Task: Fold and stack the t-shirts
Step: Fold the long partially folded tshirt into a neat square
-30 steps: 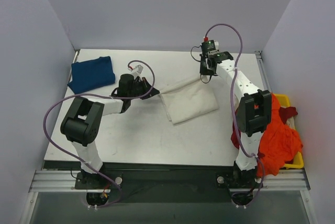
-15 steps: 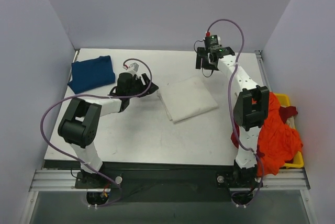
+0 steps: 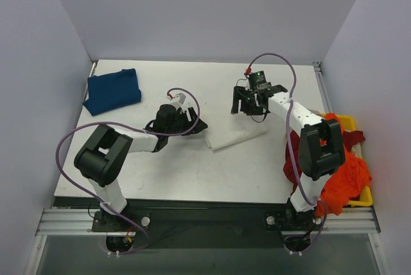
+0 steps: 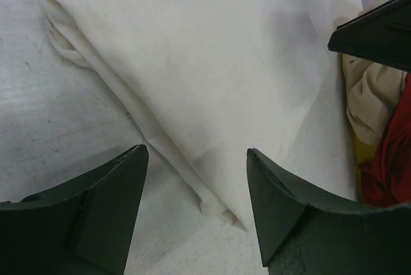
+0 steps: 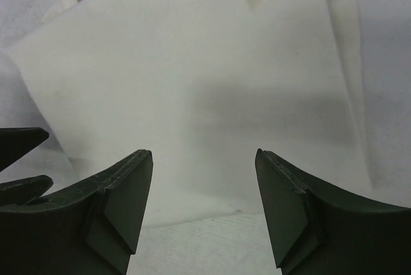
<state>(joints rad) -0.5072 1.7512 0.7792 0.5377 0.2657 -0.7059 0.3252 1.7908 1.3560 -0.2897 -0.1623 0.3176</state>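
Note:
A folded cream t-shirt (image 3: 234,132) lies mid-table, filling both wrist views (image 4: 212,63) (image 5: 192,76). My left gripper (image 3: 196,124) is at its left edge, open, with the shirt's near corner between the spread fingers (image 4: 196,150) and nothing held. My right gripper (image 3: 247,105) is over the shirt, open and empty (image 5: 203,152). A folded dark blue t-shirt (image 3: 113,90) rests at the back left. Orange (image 3: 340,172) and dark red (image 3: 353,139) t-shirts are heaped at the right. Beige cloth (image 4: 369,95) shows in the left wrist view.
A yellow bin (image 3: 363,199) at the table's right edge holds the heap of shirts, which spills over its rim beside the right arm's base. Grey walls close in the table on three sides. Purple cables loop off both arms.
Both grippers have opened and let go of the cream shirt, which now lies folded flat. Both grippers came nearer, down to the shirt.

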